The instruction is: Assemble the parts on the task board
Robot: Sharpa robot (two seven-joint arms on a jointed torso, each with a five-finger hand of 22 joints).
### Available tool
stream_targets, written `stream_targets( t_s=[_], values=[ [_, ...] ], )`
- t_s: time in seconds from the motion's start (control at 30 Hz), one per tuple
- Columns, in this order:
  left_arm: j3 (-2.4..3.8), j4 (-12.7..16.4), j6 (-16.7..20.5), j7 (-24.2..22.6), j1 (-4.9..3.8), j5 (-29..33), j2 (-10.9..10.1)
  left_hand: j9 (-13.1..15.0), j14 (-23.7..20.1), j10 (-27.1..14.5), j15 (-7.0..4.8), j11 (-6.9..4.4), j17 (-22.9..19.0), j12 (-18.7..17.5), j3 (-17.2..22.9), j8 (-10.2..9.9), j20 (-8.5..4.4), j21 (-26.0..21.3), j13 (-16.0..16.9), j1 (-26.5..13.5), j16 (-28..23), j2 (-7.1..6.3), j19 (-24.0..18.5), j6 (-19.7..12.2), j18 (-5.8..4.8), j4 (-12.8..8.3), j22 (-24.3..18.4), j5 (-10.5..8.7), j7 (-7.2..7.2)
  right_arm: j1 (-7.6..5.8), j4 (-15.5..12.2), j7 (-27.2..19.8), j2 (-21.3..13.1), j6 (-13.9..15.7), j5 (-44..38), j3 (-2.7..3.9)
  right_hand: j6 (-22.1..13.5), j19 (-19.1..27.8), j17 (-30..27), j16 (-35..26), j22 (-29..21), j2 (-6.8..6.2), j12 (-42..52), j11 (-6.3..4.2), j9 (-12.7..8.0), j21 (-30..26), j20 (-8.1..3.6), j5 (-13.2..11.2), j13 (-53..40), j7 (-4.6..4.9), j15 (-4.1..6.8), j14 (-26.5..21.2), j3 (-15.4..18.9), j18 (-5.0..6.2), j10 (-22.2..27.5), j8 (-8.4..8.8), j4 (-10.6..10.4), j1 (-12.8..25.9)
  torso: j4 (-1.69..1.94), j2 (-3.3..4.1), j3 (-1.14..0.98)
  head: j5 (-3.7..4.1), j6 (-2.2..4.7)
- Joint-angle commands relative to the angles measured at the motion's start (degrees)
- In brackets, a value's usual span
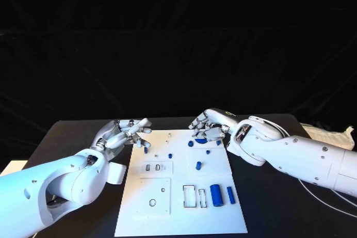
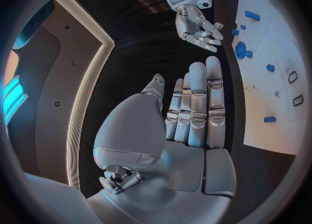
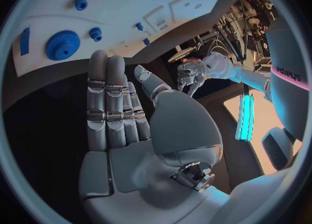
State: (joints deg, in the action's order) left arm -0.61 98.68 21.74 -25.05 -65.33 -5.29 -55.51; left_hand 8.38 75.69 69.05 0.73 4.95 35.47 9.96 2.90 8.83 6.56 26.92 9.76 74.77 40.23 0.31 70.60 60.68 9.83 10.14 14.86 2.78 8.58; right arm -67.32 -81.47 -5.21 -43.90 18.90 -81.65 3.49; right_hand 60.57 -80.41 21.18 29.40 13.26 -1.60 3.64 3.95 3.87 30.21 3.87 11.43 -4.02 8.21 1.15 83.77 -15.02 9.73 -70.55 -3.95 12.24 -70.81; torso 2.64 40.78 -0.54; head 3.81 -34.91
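Here the white board [image 1: 181, 196] lies in the middle of the black table [image 1: 275, 207]. The left hand [image 1: 125, 133] hovers at the board's far left corner, its fingers partly curled, holding nothing. The right hand [image 1: 211, 127] hovers over the far edge of the board, also empty, with fingers extended. Below it a blue gear [image 1: 201, 141] lies on the board. Near the right edge, closer to the robot, a blue cylinder [image 1: 216, 195] lies beside a thinner blue pin [image 1: 230, 194].
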Motion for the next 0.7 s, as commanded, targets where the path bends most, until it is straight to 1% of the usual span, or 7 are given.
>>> stream_targets(
  t_s=[0.03, 0.1, 0.17, 0.37, 0.47, 0.6, 0.7],
  values=[
    [0.08, 2.07, -1.96, 0.40, -0.27, 2.16, -0.97, 0.12, -0.77, -0.69, 0.04, 0.01, 1.45, -0.41, -0.39, -0.47, 0.00, 0.63, 0.23, 0.49, 1.23, 0.12, -0.67, -0.33, 0.24, -0.30, 0.54, 0.00, 0.32, -1.04, 0.46, 5.64, 0.67, -6.25, -14.33, 0.04, 0.23, -1.07, 1.70, 1.99, 2.34, -0.58, -0.09, 0.26, 0.05, 3.16, -0.19, -0.23, 0.18, -0.11, 0.07, 2.31, -0.77, 0.23, 1.45, 0.20, -0.32, -0.17, 0.50, 2.27, -0.21, -0.06, 0.36],
    [0.10, 3.20, -2.03, 0.42, -0.34, 2.41, -1.61, 0.20, -1.14, -0.86, 0.10, 0.09, 2.26, -0.61, -0.51, -0.66, 0.05, 1.03, 0.39, 0.58, 1.90, 0.19, -0.92, -0.46, 0.26, -0.46, 0.92, 0.02, 0.40, -1.67, 0.75, 6.15, 1.10, -7.20, -16.26, 0.04, 0.17, -0.93, 3.74, 4.40, 8.70, -1.14, 0.05, 0.19, 0.03, 9.39, -0.30, -0.30, 0.08, -0.04, 0.27, 1.72, -1.87, -0.44, 1.39, 0.30, -0.92, -0.09, 0.64, 2.76, -0.25, 0.19, 0.57],
    [0.14, 4.14, -2.07, 0.46, -0.41, 2.55, -2.10, 0.23, -1.29, -0.93, 0.13, 0.10, 2.58, -0.68, -0.56, -0.74, 0.07, 1.21, 0.46, 0.62, 2.16, 0.21, -1.04, -0.50, 0.26, -0.53, 1.08, 0.04, 0.43, -2.11, 0.93, 6.57, 1.45, -7.83, -17.88, 0.05, 0.30, -1.16, 5.33, 6.56, 15.89, -1.72, -0.06, 0.33, 0.07, 15.77, -0.41, -0.44, 0.09, -0.48, 0.17, 2.03, -2.56, -1.16, 1.52, 0.21, -1.45, 0.02, 1.02, 3.27, -0.26, 0.77, 0.78],
    [0.31, 6.02, -2.05, 0.44, -0.79, 2.98, -3.20, 0.29, -1.77, -1.18, 0.19, 0.22, 2.92, -0.93, -0.67, -0.94, 0.15, 1.60, 0.60, 0.71, 2.37, 0.30, -1.35, -0.61, 0.26, -0.69, 1.45, 0.05, 0.52, -2.84, 0.80, 8.32, 2.21, -9.31, -21.81, 0.05, 0.61, -0.61, 14.22, 15.99, 29.14, -3.07, -0.02, 0.12, 0.14, 27.77, -0.09, -0.54, 0.01, -0.56, 0.29, 1.88, -4.42, -2.48, 1.55, 0.18, -3.26, -0.03, 1.69, 4.35, -0.30, 1.22, 1.02],
    [0.36, 6.55, -2.00, 0.41, -1.00, 3.38, -3.49, 0.31, -2.30, -1.41, 0.27, 0.31, 2.47, -1.12, -0.70, -1.10, 0.20, 1.79, 0.65, 0.78, 1.85, 0.40, -1.58, -0.73, 0.26, -0.78, 1.65, 0.05, 0.61, -3.00, 0.90, 9.26, 2.53, -10.27, -23.33, 0.05, 0.64, -0.26, 17.14, 19.06, 32.34, -3.67, -0.08, 0.11, 0.16, 30.72, 0.04, -0.74, 0.03, -0.60, 0.17, 1.74, -4.76, -2.73, 2.05, 0.20, -4.06, 0.04, 1.96, 4.75, -0.33, 1.42, 1.12],
    [0.38, 6.97, -1.94, 0.42, -1.15, 3.64, -3.71, 0.30, -2.71, -1.62, 0.34, 0.39, 2.18, -1.29, -0.74, -1.25, 0.26, 1.93, 0.67, 0.81, 1.47, 0.47, -1.79, -0.86, 0.25, -0.85, 1.81, 0.04, 0.70, -3.08, 1.12, 9.86, 2.78, -11.65, -24.32, 0.05, 0.49, 0.49, 18.00, 20.20, 33.46, -4.17, -0.06, 0.28, 0.15, 32.04, 0.27, -1.07, 0.06, -0.53, 0.01, 1.29, -4.91, -2.71, 2.89, 0.23, -4.75, -0.10, 2.28, 5.08, -0.30, 1.80, 1.12],
    [0.39, 7.19, -1.91, 0.42, -1.22, 3.76, -3.82, 0.30, -2.79, -1.66, 0.35, 0.41, 2.14, -1.33, -0.75, -1.28, 0.27, 1.96, 0.68, 0.81, 1.41, 0.48, -1.84, -0.89, 0.25, -0.86, 1.84, 0.04, 0.72, -3.11, 1.22, 9.98, 2.92, -12.70, -24.60, 0.04, 0.47, 0.82, 18.63, 20.95, 34.02, -4.34, -0.10, 0.33, 0.15, 32.68, 0.38, -1.17, 0.08, -0.48, -0.11, 1.18, -4.98, -2.70, 3.38, 0.21, -5.08, -0.26, 2.35, 5.20, -0.26, 1.91, 0.97]
  ],
)
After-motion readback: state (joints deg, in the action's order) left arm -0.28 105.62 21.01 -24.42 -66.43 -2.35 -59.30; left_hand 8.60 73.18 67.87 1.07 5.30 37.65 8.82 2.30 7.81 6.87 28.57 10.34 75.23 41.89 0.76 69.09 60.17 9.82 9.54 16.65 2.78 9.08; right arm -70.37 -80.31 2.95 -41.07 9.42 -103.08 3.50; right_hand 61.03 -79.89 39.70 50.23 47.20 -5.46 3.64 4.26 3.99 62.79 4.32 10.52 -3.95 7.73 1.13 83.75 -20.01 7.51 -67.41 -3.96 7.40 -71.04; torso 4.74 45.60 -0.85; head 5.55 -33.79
